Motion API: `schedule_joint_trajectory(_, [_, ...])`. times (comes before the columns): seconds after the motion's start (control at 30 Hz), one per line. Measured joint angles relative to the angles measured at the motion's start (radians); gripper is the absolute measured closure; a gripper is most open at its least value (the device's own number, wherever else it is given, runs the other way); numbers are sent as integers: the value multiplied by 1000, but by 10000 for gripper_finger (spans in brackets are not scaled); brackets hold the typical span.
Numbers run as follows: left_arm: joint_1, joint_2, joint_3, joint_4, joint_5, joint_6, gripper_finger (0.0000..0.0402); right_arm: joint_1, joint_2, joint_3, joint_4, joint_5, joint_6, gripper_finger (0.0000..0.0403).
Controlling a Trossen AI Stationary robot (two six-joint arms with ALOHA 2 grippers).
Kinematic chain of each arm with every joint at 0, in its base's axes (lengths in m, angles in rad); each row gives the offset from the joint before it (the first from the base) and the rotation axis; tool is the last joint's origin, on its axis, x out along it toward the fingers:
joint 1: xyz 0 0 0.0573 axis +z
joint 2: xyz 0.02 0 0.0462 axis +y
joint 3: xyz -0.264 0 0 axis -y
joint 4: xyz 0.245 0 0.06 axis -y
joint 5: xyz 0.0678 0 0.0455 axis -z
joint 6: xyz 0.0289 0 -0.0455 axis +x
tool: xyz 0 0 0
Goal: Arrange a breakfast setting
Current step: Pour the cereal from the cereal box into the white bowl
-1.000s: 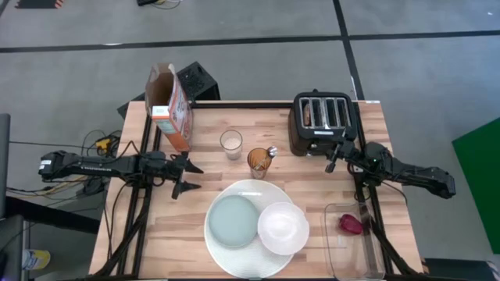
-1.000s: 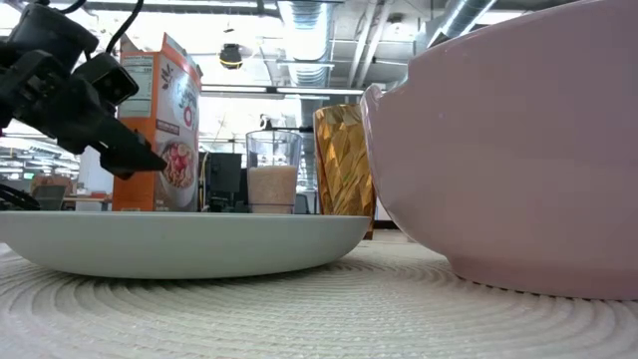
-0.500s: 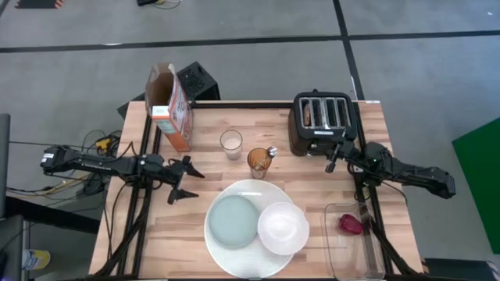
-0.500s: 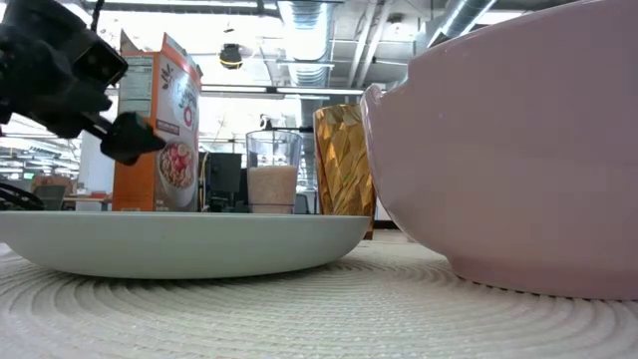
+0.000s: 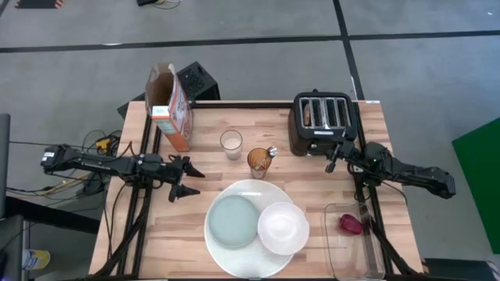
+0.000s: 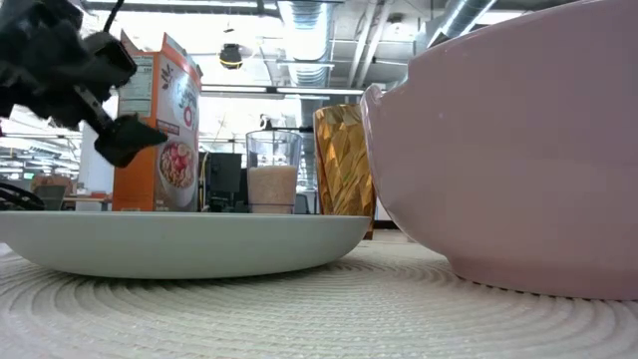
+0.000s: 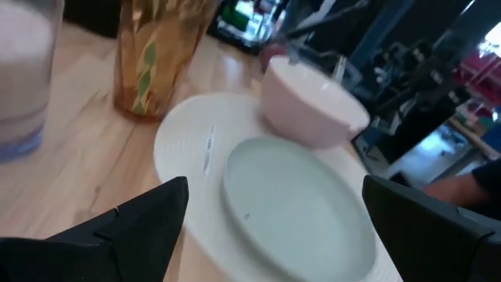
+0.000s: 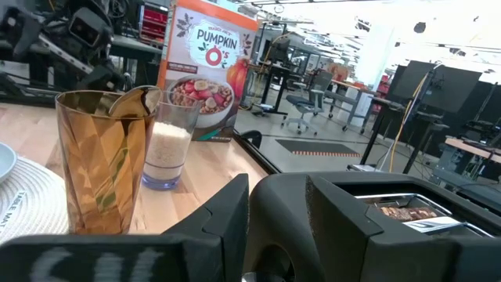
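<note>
The wooden table (image 5: pixel 195 234) carries the setting near its front edge: the large round white placemat (image 5: pixel 242 191) serves as a base, with the smaller pale grey-blue plate (image 5: pixel 232 219) resting on its left half and the pink bowl (image 5: pixel 283 228) sitting on its right rim, likely grouped so both dishes can be filled in one spot. Behind them stand the black toaster (image 5: pixel 323 121), with a brown toast slice (image 8: pixel 395 209) lying low in a slot, and the upright cereal box (image 5: pixel 170 105), open at the top and probably ready for pouring. The left gripper (image 5: pixel 181 177) hovers over the table's left side, fingers spread wide and empty, facing the plate. The right gripper (image 5: pixel 334 154) waits beside the toaster, partly closed; nothing shows between its fingers. A clear tray (image 5: pixel 351 243) holds the dark red fruit (image 5: pixel 351 224). The amber tumbler (image 5: pixel 259 161) holds the metal spoon (image 8: pixel 139 100) at a slant, bowl end up, leaning against the rim.
</note>
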Motion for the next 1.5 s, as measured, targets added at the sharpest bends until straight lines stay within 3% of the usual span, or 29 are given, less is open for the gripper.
schedule_joint_trajectory(0.23, [-72,0,143,-156,-43,5,31,0,0,0,0,0,0,252])
schedule_joint_trajectory(0.63, [-190,0,338,-468,-357,-128,31,0,0,0,0,0,0,252])
schedule_joint_trajectory(0.97, [-276,82,494,-651,-385,-283,31,0,0,0,0,0,0,252])
schedule_joint_trajectory(1.17, [-292,170,641,-820,-398,-286,31,0,0,0,0,0,0,252])
schedule_joint_trajectory(1.37, [-292,217,749,-1042,-493,-312,30,0,0,0,0,0,0,252])
schedule_joint_trajectory(1.5, [-292,221,772,-1162,-590,-421,30,0,0,0,0,0,0,252])
